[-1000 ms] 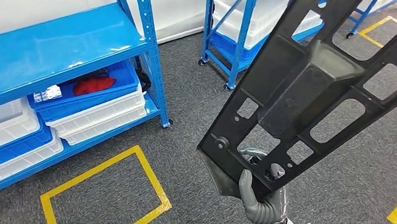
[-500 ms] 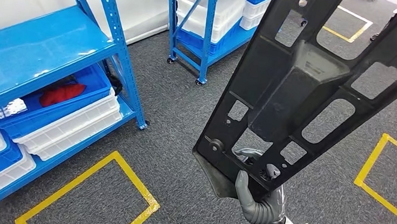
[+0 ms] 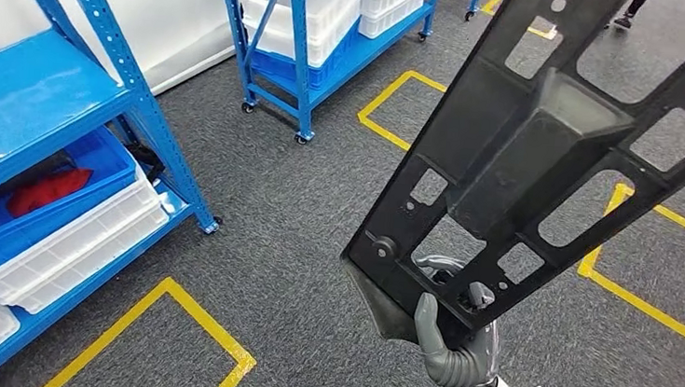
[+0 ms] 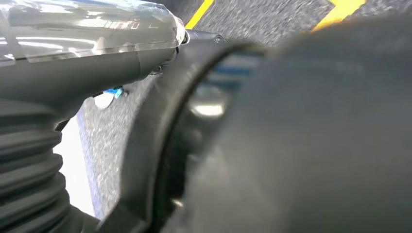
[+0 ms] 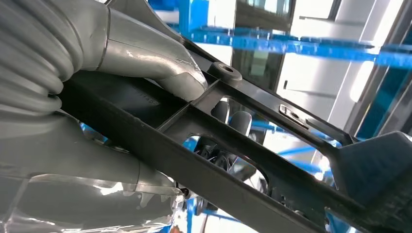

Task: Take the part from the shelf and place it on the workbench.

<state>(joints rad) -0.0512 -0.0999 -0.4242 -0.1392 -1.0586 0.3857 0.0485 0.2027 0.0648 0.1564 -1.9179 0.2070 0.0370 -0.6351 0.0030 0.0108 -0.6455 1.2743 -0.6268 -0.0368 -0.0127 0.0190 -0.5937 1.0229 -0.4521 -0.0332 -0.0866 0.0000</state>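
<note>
Gripping part [image 3: 549,146] at lower end, right hand [image 3: 452,339] clamping it, raised toward 1 o'clock. Shelf [image 3: 37,111] at 9 o'clock. Left hand [image 4: 87,58] state unclear. Pickup looking done; workbench placement remaining.

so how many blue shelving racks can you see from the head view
2. One blue rack stands at the left with bins on its lower shelves; a second wheeled rack sits farther back, top centre. The black part held up in front may hide others.

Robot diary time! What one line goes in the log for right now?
phase: carrying | right robot hand: holds black plastic frame part by lower end, raised | nearby: blue shelves, white bins | workbench: unseen
</note>
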